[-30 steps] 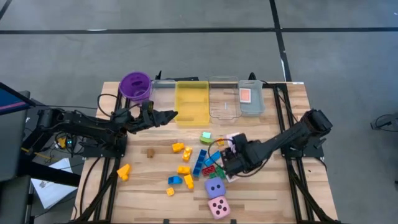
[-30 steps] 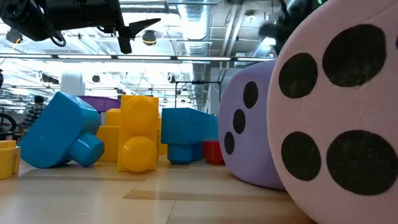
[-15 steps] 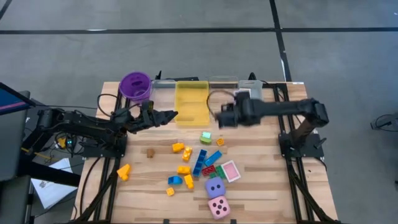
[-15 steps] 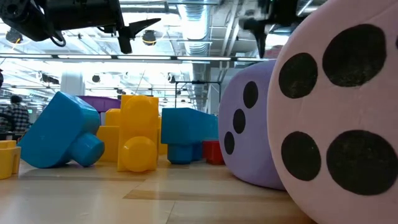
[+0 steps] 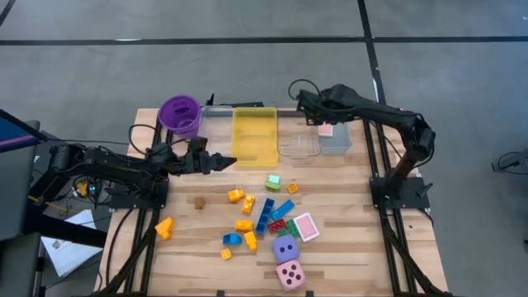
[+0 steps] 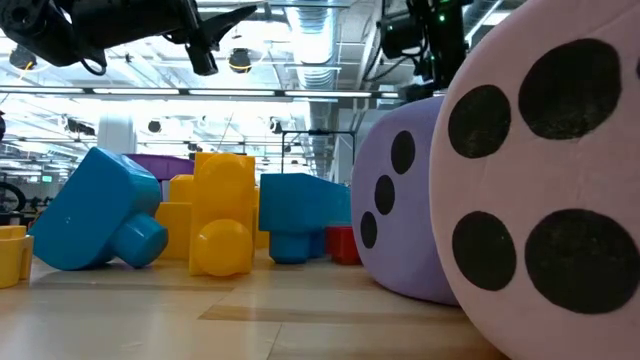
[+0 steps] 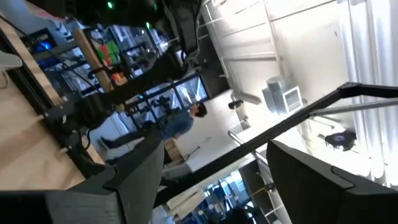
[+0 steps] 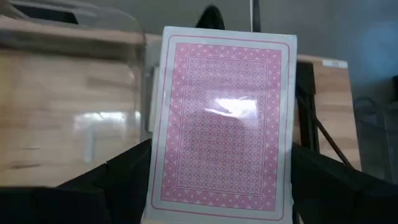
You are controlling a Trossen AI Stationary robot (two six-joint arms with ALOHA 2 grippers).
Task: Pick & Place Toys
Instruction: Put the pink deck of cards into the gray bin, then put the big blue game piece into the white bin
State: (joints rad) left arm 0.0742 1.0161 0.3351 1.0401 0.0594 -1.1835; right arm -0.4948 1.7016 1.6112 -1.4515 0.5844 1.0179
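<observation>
Pink-backed playing card (image 8: 224, 121) is seen clamped between the fingers of the right end effector (image 5: 318, 113), flat side toward the wrist camera. Right arm is stretched across the back of the wooden counter (image 5: 346, 247), its end effector held above the clear rectangular trays (image 5: 299, 132), near the small grey tray (image 5: 334, 142) where another pink-backed card (image 5: 325, 129) lies. Left arm is reached out low from the left edge, left end effector (image 5: 227, 160) raised just beside the yellow rectangular tray (image 5: 254, 136), fingers apart, nothing held. Scattered plastic bricks (image 5: 256, 216), a third card (image 5: 304, 226), the purple soft die (image 5: 285, 250) and pink soft die (image 5: 289, 275) are left mid-counter, well apart from both end effectors.
</observation>
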